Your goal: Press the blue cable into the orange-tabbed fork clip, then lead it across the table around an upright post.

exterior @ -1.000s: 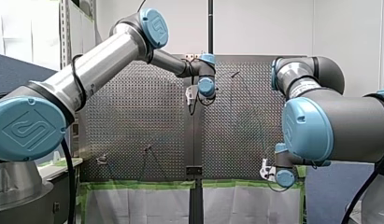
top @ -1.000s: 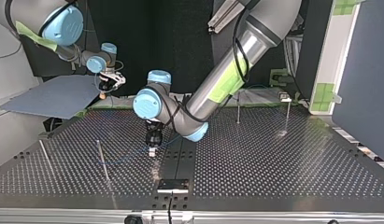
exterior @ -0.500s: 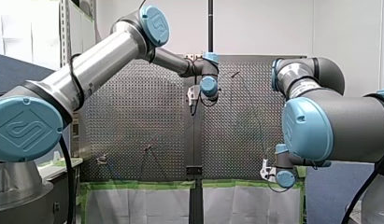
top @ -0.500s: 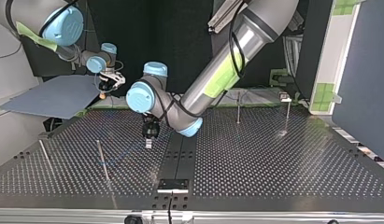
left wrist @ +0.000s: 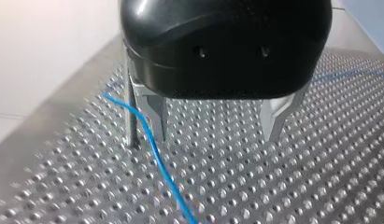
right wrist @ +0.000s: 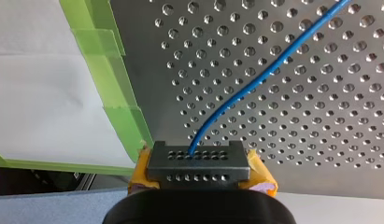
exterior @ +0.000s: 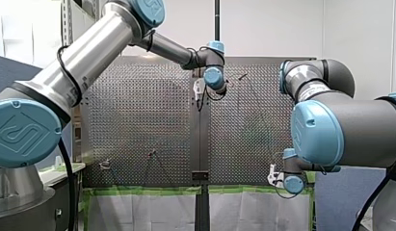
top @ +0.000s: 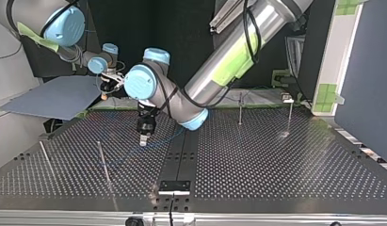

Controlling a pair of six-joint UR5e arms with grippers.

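Swung over beside the upright post (left wrist: 131,116), my left gripper (left wrist: 213,126) hangs spread by the blue cable (left wrist: 154,154); my right gripper's (right wrist: 201,170) pinch anchors its end.

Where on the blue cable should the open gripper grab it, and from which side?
Probably the slack stretch of cable beside the left gripper, from straight above, straddling it: it runs thin and low over the table, and the right gripper holds its end.
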